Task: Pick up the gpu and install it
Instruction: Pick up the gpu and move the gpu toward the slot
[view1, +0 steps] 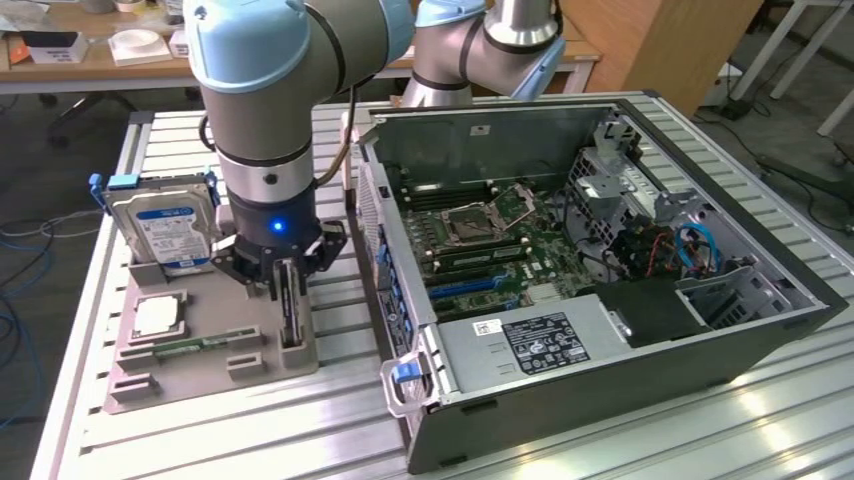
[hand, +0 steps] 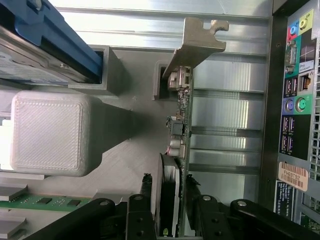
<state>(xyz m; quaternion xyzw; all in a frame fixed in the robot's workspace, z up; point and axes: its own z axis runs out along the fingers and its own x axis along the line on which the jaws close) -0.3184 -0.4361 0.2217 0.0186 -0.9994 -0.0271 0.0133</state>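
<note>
A slatted metal table (view1: 667, 430) is carrying everything. An open computer case (view1: 601, 390) is lying on its side at the exterior view's right, with its motherboard showing. The robot arm (view1: 267, 110) is reaching down at the exterior view's left, over a gray parts tray (view1: 200, 370) that is sitting just beside the case. A silver hard drive (view1: 167, 230) with a blue-white label is standing upright at the tray's far end.

The gpu (view1: 290, 305) is standing on its long edge in a slot on the side of the tray nearest the case. In the wrist view, the gpu (hand: 182, 110) is showing edge-on, with its silver bracket at the end away from the camera. The pincer (view1: 287, 288) is hanging directly over the card. Its 2 black fingers (hand: 140, 215) are standing wide apart, 1 on each side of the board. The pincer (hand: 169, 186) is gripping nothing.

A square processor (view1: 156, 315) and a small green memory stick (view1: 200, 345) are lying flat in the tray.
</note>
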